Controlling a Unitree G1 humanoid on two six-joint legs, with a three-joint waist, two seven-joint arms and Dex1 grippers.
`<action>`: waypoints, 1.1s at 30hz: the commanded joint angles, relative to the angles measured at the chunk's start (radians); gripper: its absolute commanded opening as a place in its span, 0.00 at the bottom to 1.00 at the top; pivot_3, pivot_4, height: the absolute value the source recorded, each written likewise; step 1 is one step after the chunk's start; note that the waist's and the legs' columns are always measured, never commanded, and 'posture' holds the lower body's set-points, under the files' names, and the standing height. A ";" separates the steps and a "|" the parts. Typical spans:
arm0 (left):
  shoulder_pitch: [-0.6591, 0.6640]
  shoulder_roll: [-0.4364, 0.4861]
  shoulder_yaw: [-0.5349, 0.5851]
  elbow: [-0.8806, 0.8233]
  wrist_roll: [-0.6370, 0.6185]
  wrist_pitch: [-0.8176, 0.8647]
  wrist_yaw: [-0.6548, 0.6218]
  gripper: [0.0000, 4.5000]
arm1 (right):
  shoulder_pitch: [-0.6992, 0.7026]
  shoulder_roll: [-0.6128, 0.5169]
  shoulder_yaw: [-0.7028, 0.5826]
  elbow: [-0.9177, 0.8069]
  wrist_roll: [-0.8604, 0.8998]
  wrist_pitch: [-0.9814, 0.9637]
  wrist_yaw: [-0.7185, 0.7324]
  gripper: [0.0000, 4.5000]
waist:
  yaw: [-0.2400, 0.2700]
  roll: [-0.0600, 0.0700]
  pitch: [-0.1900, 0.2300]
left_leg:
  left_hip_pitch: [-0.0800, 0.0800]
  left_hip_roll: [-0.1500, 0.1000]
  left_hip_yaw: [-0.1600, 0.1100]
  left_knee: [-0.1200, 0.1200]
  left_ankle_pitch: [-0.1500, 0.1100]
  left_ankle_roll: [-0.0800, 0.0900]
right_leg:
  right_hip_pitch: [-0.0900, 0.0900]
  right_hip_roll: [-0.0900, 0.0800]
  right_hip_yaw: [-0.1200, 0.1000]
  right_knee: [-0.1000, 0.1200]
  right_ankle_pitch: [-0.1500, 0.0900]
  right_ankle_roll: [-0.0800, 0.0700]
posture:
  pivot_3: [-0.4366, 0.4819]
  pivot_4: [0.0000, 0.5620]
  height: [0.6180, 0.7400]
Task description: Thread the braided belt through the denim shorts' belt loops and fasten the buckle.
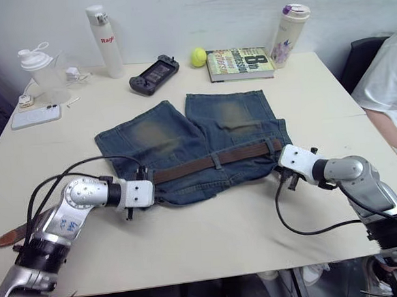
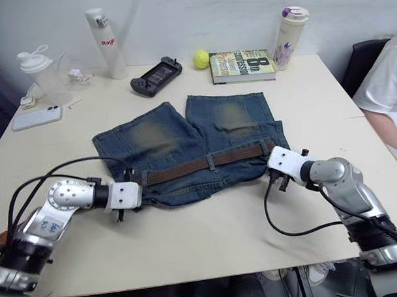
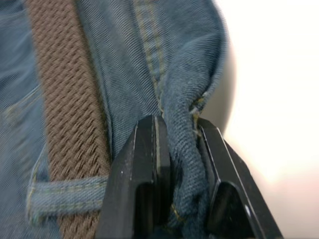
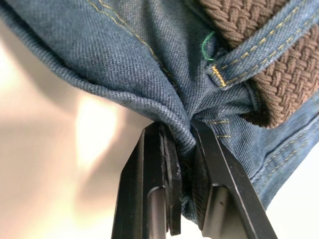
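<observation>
The denim shorts (image 1: 185,132) lie flat mid-table, waistband toward me. The braided belt (image 1: 205,162) runs along the waistband under a middle belt loop (image 1: 216,160). A brown strap end (image 1: 12,234) pokes out beside my left forearm. My left gripper (image 3: 182,134) is shut on a fold of the waistband's left end, beside the belt and a loop (image 3: 65,199). Over at the waistband's right end, my right gripper (image 4: 177,134) is shut on the denim edge just below another loop (image 4: 259,55) with the belt through it. I cannot make out the buckle.
Along the far edge stand a white bottle (image 1: 105,41), a game controller (image 1: 154,74), a tennis ball (image 1: 198,56), a book (image 1: 240,63) and a tumbler (image 1: 289,34). A shaker (image 1: 42,72) and phone (image 1: 35,116) sit far left. A person (image 1: 385,90) is at the right.
</observation>
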 commanded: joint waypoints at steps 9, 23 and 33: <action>-0.458 -0.094 -0.128 0.806 0.277 -0.358 0.240 0.08 | -0.127 0.195 0.130 0.079 -0.140 0.126 -0.126 0.00 | -0.021 -0.003 -0.002 | -0.002 0.000 0.003 0.000 0.001 -0.001 | -0.003 0.004 -0.003 0.005 0.000 0.000 | 0.48 0.27 1.00; -0.375 -0.132 -0.013 0.709 0.063 -0.328 -0.039 0.68 | -0.185 0.174 0.093 0.222 -0.158 -0.026 -0.135 0.00 | -0.021 -0.005 -0.003 | -0.003 -0.003 0.002 0.001 0.000 0.002 | -0.003 -0.002 -0.002 0.005 0.001 0.002 | 0.48 0.27 1.00; -0.289 0.003 0.193 0.235 -0.380 0.346 -0.364 1.00 | -0.227 0.024 -0.156 0.016 0.162 0.265 0.132 0.99 | -0.021 -0.001 0.008 | -0.021 -0.002 0.000 0.003 0.001 0.003 | -0.018 0.005 -0.003 0.004 0.002 0.002 | 0.48 0.27 1.00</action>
